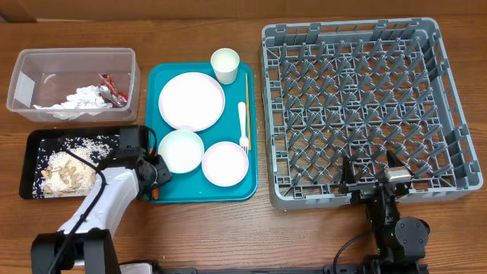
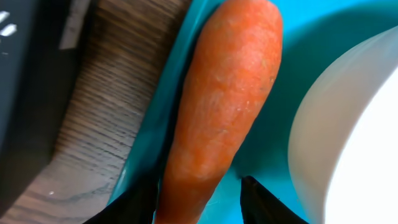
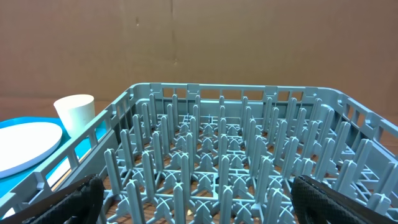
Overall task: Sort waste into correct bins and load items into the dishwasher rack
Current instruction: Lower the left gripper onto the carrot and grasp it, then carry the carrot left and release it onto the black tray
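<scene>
Barely begun: shiny red wrapper [image 1: 109, 85] lies in the clear plastic tub [image 1: 23, 61]; small orange carrot [image 2: 230, 99] on the teal tray [image 1: 160, 76], counter's near-left, inside the part-open left tool [image 2: 199, 202]; grey lattice rack [image 1: 274, 114] empty, right tool [image 3: 199, 196] wide.

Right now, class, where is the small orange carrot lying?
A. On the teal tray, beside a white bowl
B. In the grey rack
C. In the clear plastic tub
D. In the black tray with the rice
A: the left wrist view shows the carrot lying on the teal tray near its edge, next to the white bowl, and not in either bin or the rack.
</scene>
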Controlling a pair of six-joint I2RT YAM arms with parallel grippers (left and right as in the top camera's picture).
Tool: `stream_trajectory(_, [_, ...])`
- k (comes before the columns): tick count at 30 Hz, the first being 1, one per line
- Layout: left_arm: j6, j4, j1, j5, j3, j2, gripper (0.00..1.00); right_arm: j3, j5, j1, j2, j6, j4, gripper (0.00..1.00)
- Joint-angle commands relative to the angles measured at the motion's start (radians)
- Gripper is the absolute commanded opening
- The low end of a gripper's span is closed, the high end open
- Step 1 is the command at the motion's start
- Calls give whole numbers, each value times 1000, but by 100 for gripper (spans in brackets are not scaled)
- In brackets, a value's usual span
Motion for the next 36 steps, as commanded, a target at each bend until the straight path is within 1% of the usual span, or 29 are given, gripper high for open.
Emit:
stream_trajectory(1, [15, 5, 5, 2, -5, 27, 42, -10, -2, -5, -8, -3, 5, 100])
stream_trajectory(2, [15, 4, 5, 2, -5, 30, 35, -10, -2, -5, -8, -3, 5, 100])
stream_trajectory(4, [16, 4, 5, 2, -5, 29, 26, -10, -2, -5, -8, -3, 5, 100])
stream_trajectory(10, [48, -30, 5, 1, 26, 28, 12, -10, -2, -5, -8, -3, 5, 100])
stream_trajectory(20, [64, -148, 5, 0, 161, 28, 14, -10, -2, -5, -8, -3, 5, 100])
stream_trajectory(22, [84, -171, 5, -5, 190, 28, 15, -10, -2, -5, -8, -3, 6, 100])
stream_trajectory(31, [79, -330, 6, -127, 355, 28, 18, -10, -2, -5, -8, -3, 5, 100])
stream_trajectory(36, [64, -383, 13, -135, 436, 28, 18, -10, -2, -5, -8, -3, 5, 100])
